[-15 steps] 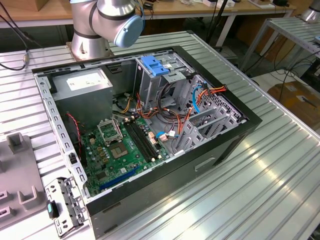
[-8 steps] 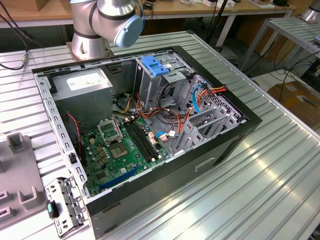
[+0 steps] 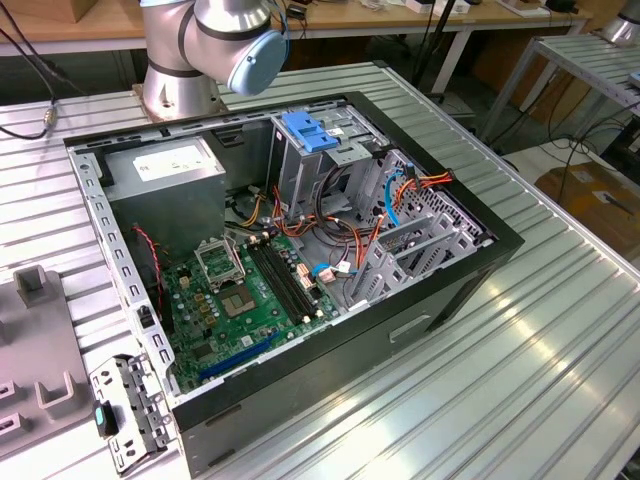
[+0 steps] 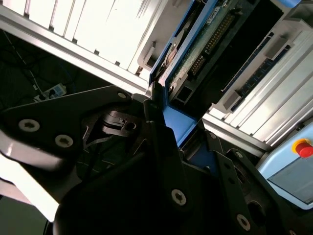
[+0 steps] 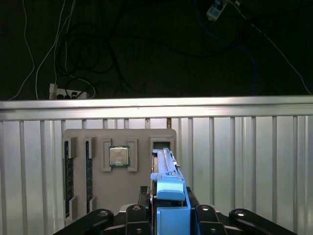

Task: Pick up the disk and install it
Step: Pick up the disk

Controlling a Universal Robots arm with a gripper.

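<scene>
In both wrist views my gripper (image 5: pixel 169 218) (image 4: pixel 182 128) is shut on the disk (image 5: pixel 167 169) (image 4: pixel 208 41), which I see edge-on. Black fingers (image 5: pixel 139 215) press on either side of its blue plastic side rail. The second wrist view shows the disk's green circuit-board underside and connector end. Its far end points at an open slot of the grey parts tray (image 5: pixel 122 188); I cannot tell whether it still rests there. In the exterior view the open computer case (image 3: pixel 300 250) lies on the table, with a metal drive cage with a blue handle (image 3: pixel 310 135) at its back.
The tray also holds a processor (image 5: pixel 119 156) and two memory sticks (image 5: pixel 69 171). The case contains a green motherboard (image 3: pixel 240 300), a grey power supply box (image 3: pixel 165 170) and loose cables (image 3: pixel 400 190). The arm's base (image 3: pixel 190 60) stands behind the case. A red stop button (image 4: pixel 303 147) lies nearby.
</scene>
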